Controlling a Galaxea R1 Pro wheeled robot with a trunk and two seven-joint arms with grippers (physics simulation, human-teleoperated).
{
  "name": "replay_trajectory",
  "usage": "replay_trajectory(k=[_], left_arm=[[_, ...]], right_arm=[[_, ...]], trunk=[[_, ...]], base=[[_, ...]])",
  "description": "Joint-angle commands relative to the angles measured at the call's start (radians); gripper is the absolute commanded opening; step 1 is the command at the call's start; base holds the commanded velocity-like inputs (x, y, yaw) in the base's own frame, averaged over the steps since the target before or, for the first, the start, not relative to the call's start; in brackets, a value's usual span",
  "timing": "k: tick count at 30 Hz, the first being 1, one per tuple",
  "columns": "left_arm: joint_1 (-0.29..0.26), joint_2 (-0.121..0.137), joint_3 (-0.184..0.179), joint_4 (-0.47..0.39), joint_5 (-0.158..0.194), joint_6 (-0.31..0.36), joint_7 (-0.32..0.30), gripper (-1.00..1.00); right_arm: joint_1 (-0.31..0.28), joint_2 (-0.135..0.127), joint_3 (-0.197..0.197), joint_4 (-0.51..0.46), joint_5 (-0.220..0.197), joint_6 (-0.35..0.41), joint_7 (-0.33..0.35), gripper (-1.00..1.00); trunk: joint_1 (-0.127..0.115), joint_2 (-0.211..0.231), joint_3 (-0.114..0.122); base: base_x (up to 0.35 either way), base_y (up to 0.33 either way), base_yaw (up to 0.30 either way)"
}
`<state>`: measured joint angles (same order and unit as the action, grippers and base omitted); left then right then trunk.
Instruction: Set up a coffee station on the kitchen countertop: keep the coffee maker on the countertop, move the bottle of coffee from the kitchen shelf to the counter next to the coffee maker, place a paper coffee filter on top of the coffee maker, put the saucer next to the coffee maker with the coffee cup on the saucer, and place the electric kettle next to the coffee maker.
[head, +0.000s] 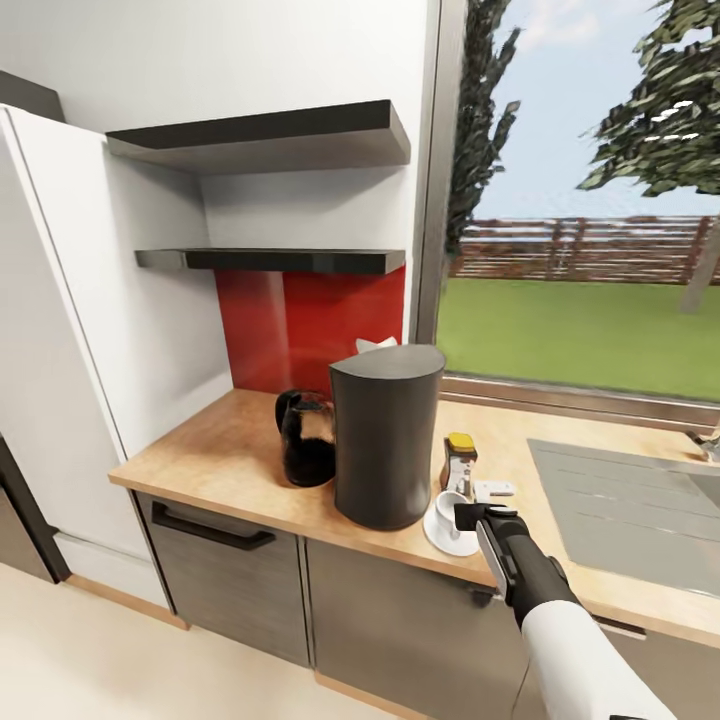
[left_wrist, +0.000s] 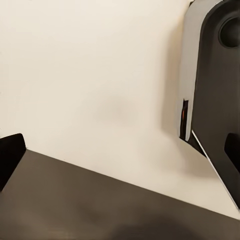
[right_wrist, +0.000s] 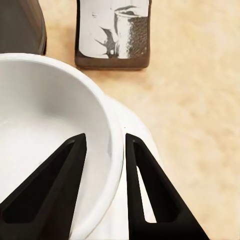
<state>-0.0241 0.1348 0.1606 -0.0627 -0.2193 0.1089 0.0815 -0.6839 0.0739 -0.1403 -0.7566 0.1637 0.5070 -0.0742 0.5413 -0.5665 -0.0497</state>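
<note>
White coffee cup (right_wrist: 45, 135) upright on saucer (head: 445, 541); right end effector (right_wrist: 105, 150) straddles its rim, seemingly pinching.

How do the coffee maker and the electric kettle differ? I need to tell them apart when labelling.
The coffee maker is a plain, opaque dark-grey cylinder; the electric kettle is rounded clear glass with dark contents. The coffee maker stands about twice the kettle's height. The kettle has a black loop handle; the coffee maker shows none. Both stand upright, side by side, on the kitchen countertop.
</note>
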Motion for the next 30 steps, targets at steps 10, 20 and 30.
replay_trajectory(k=[10,20,30], left_arm=[[0.000,-0.005,-0.002,-0.002,-0.012,0.011,0.001,1.00],[0.000,-0.002,-0.001,-0.001,-0.011,0.005,0.000,1.00],[0.000,0.000,0.000,-0.001,-0.012,0.007,0.000,1.00]], right_arm=[[0.000,0.001,-0.004,-0.003,0.010,0.005,0.004,-1.00],[-0.001,0.000,-0.005,0.032,0.010,0.005,-0.053,-1.00],[-0.001,0.001,-0.004,0.034,0.008,0.005,-0.074,-1.00]], trunk=[[0.001,-0.002,-0.002],[0.001,-0.002,-0.002],[0.001,-0.002,-0.002]], base=[[0.056,0.009,0.000],[0.002,0.000,0.000],[0.000,0.000,0.000]])
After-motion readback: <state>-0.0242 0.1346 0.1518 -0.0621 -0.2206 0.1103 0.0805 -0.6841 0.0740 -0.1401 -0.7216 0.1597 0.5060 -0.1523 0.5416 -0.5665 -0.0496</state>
